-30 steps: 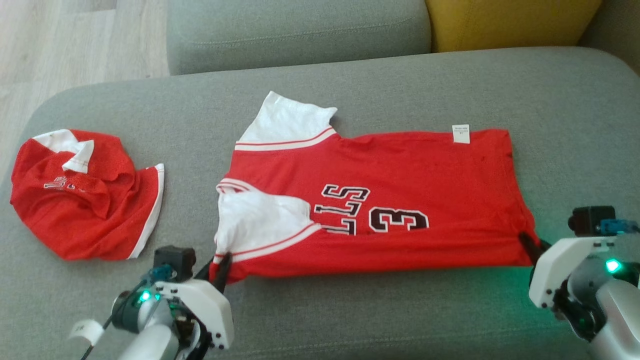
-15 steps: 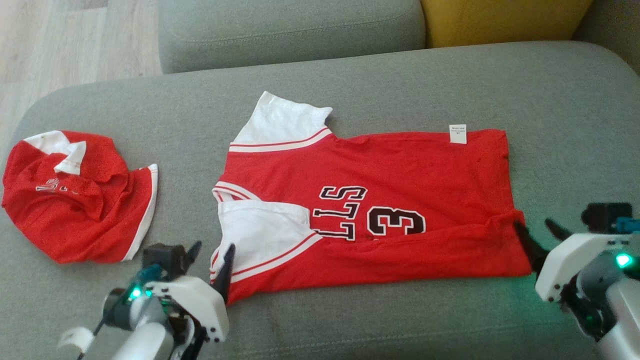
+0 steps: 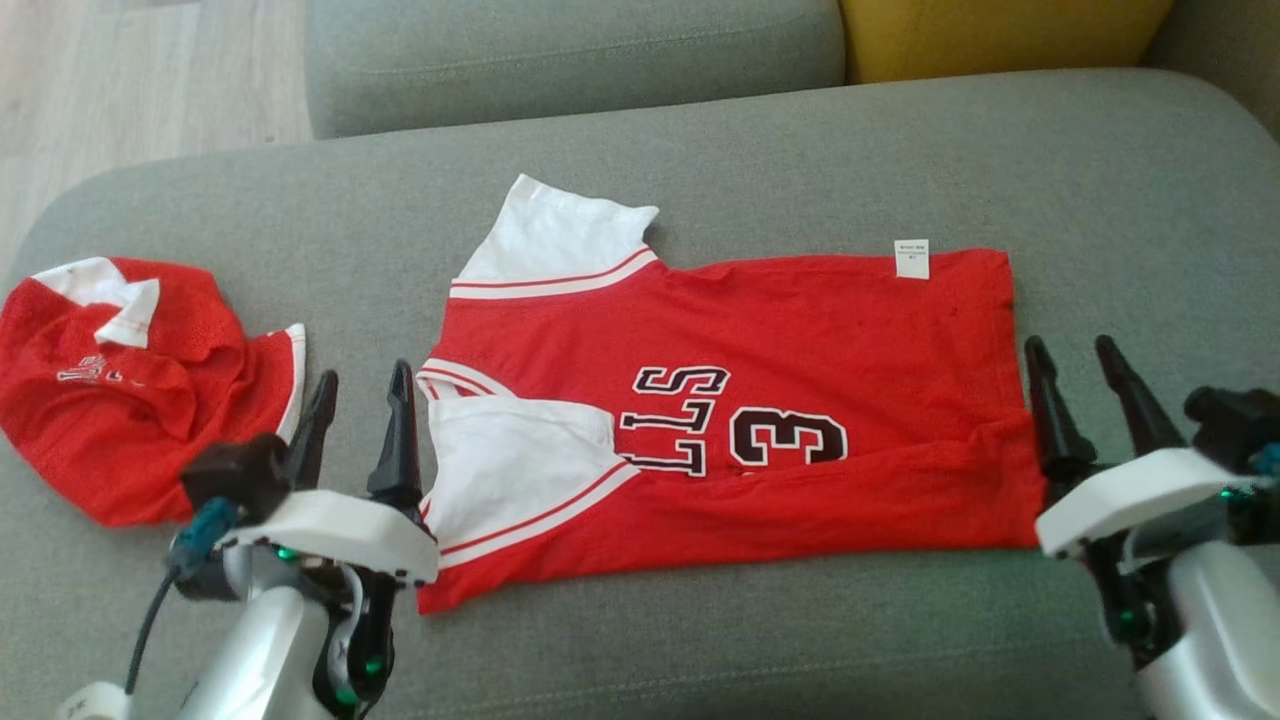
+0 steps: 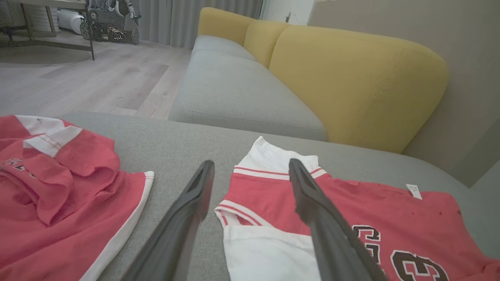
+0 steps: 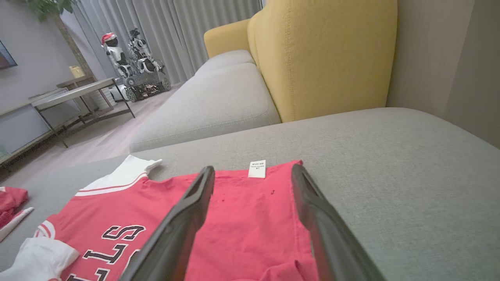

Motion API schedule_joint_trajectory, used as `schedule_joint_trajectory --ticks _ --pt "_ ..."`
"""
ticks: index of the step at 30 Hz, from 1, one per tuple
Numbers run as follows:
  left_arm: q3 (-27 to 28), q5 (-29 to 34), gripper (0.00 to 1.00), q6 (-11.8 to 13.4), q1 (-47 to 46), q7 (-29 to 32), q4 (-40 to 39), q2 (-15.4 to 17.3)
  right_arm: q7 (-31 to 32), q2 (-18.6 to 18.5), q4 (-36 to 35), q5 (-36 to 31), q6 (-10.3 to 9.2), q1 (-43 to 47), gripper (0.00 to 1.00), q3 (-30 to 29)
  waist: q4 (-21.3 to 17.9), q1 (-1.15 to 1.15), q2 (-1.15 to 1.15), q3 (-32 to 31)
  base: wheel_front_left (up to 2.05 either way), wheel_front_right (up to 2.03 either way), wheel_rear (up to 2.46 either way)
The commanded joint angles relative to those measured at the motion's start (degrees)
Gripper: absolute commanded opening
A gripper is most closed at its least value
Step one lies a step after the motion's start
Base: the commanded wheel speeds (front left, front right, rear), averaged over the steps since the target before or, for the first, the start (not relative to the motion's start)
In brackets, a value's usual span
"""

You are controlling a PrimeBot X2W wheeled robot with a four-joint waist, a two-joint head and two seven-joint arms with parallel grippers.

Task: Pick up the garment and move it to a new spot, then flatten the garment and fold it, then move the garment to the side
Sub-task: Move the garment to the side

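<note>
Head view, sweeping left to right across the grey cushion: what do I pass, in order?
From the left: crumpled red garment → left gripper, open → red jersey with the number 3, lying flat with its near side folded over → right gripper, open.

Soft, even daylight is spread throughout; shadows are kept faint, and lines are bowed toward the wrist views' edges.
</note>
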Motion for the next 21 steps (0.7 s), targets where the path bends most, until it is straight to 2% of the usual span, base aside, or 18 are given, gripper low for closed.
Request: schedule_joint_trajectory --ticks 1,7,13,17,21 --pt "2.8 0.6 1.0 -0.4 -3.6 -0.6 -2.1 0.6 -1.1 -0.2 -2.2 -0.7 0.37 -1.1 1.0 1.0 -0.3 0.0 0.0 0.5 0.0 0.0 0.0" --pt "3.1 2.1 1.0 -2.4 -6.3 -0.7 -0.9 0.9 -4.0 1.3 -3.2 -3.1 0.37 -3.8 1.0 2.0 -2.1 0.0 0.0 3.9 0.0 0.0 0.0" --pt "1.5 4.0 1.0 -4.6 -14.1 2.8 3.4 3.6 -4.3 2.3 -4.2 -5.2 0.37 -7.8 1.0 3.0 -5.3 0.0 0.0 8.8 0.0 0.0 0.0" --pt "0.5 4.2 1.0 -7.7 -21.8 8.1 7.1 5.8 -3.8 3.1 -4.7 -6.4 0.37 -10.6 1.0 3.5 -7.7 0.0 0.0 12.2 0.0 0.0 0.0" --pt "-0.2 2.9 1.0 -12.2 -30.3 15.6 12.1 9.1 -2.7 4.2 -5.0 -7.3 0.37 -14.0 1.0 4.9 -10.7 0.0 0.0 15.6 0.0 0.0 0.0"
